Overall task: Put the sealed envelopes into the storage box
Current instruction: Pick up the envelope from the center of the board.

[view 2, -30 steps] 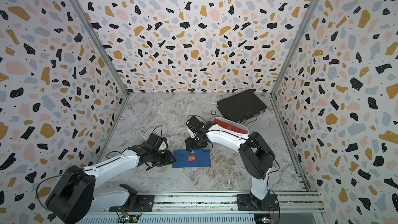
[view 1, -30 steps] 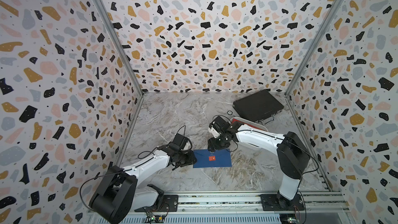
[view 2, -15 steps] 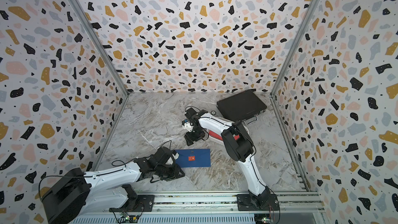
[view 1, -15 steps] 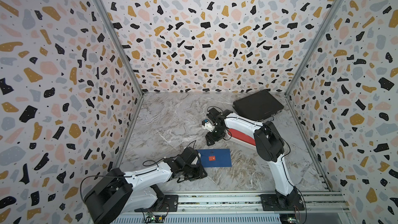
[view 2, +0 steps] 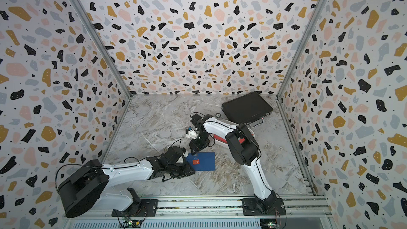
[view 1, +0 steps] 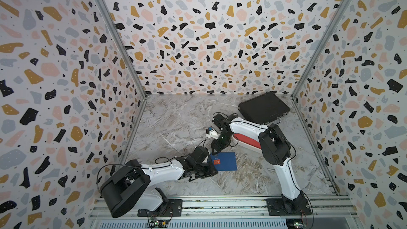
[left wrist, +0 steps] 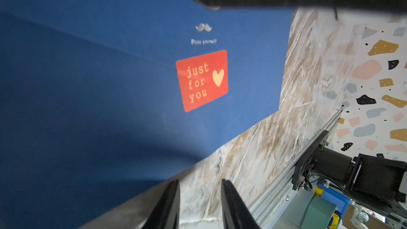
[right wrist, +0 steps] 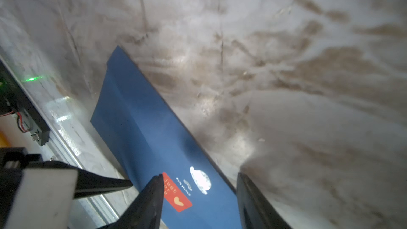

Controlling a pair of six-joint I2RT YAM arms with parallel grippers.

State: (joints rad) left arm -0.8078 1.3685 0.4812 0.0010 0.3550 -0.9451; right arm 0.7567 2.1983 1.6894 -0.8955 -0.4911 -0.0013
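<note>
— Seen from above, where does the blue envelope (view 1: 224,161) lie?
— Flat on the marble table (view 1: 176,124), near the front rail (view 1: 220,203), in both top views. The left gripper (view 1: 212,171) sits low at its left edge. The right gripper (view 1: 217,149) hangs at its far edge.
— And the white box (view 1: 245,145)?
— It stands behind the right arm (view 1: 244,126), apart from the blue envelope, with a red envelope (view 1: 248,139) inside. A black case (view 1: 263,107) lies in the far right corner.
— What does the left wrist camera give?
— The blue envelope fills most of it, with a red sticker (left wrist: 201,80) reading "just for you" on its flap. The left fingers (left wrist: 167,205) stand a narrow gap apart with only table between them. They hold nothing.
— The right wrist camera?
— The right fingers (right wrist: 152,201) stand wide apart, and the sticker end of the blue envelope shows between them. Whether they touch the paper cannot be told. One of the left fingers pokes in beside the envelope's edge.
</note>
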